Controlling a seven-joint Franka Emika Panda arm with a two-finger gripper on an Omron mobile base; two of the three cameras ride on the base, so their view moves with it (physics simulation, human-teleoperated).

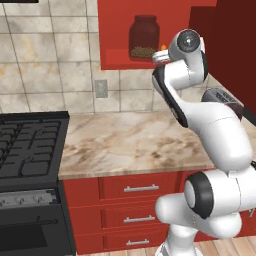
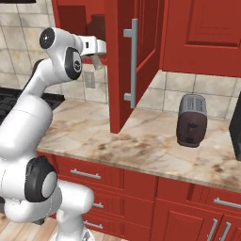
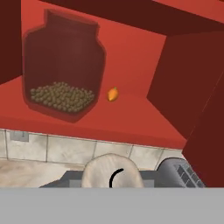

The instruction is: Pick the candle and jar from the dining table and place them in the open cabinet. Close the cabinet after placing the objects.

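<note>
My gripper [image 3: 112, 178] is shut on the candle [image 3: 105, 171], a pale cylinder with a curved black wick, seen end-on between the dark fingers. A small orange object shows ahead of it, on the shelf. The jar [image 3: 63, 65], holding tan grainy contents, stands on the left of the red shelf inside the open cabinet [image 1: 112, 35]. From the left base view the jar [image 1: 144, 37] is just left of my raised hand. My gripper [image 2: 97, 60] is at the cabinet's mouth, left of the open door [image 2: 117, 66] and its silver handle [image 2: 134, 61]. The dining table is out of view.
Below the cabinet runs a marble counter [image 1: 130, 145] over red drawers [image 1: 140, 189]. A black stove [image 1: 30, 145] stands at its left end. A toaster [image 2: 190, 120] sits on the counter right of the open door. A wall outlet [image 1: 101, 88] is under the cabinet.
</note>
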